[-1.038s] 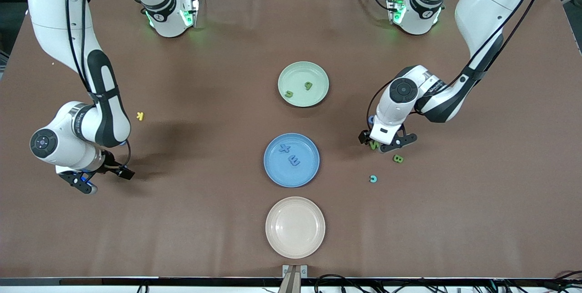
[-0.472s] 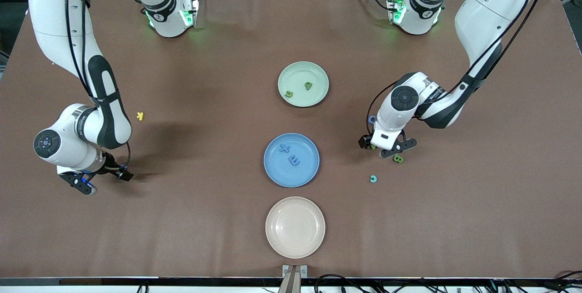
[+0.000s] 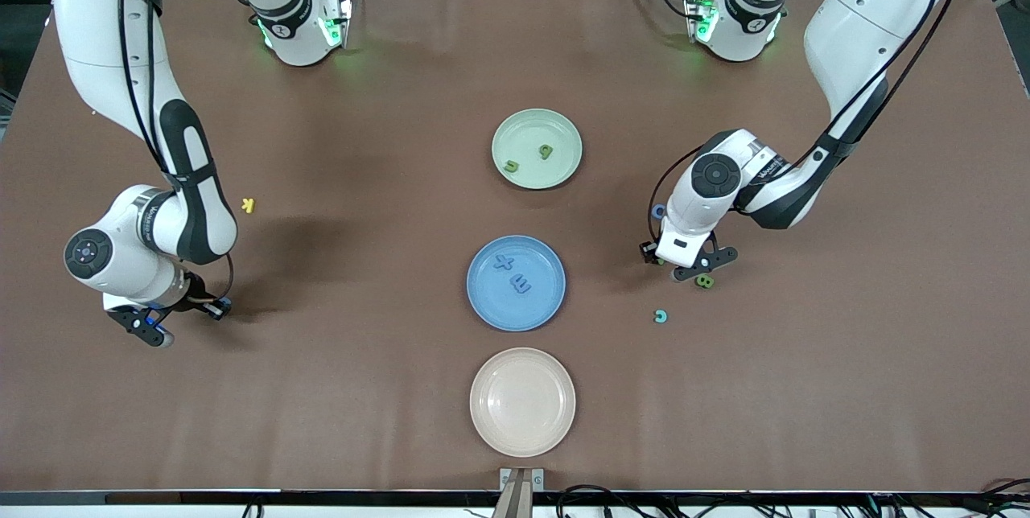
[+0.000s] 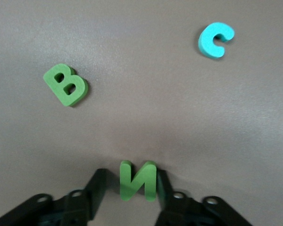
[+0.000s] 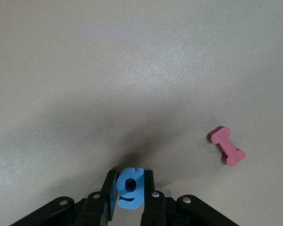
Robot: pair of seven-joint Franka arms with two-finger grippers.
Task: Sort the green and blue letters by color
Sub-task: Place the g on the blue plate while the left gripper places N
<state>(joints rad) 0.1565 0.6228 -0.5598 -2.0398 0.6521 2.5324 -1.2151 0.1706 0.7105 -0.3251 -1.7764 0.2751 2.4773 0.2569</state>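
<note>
A high front camera is looking down over the whole table [image 3: 322, 405] toward the arm bases, while both wrist cameras are peering closely past their fingers at small patches of it.

Green plate [image 3: 537, 120]: upper centre of the frame, on the counter [image 3: 362, 389].
Blue plate [image 3: 483, 305]: mid-frame, below the green one.
Beige plate [image 3: 522, 401]: lower centre, lowest of the three.
Yellow K [image 3: 249, 205]: frame's middle left.
Red I [image 5: 226, 146]: flat on the counter.
</note>
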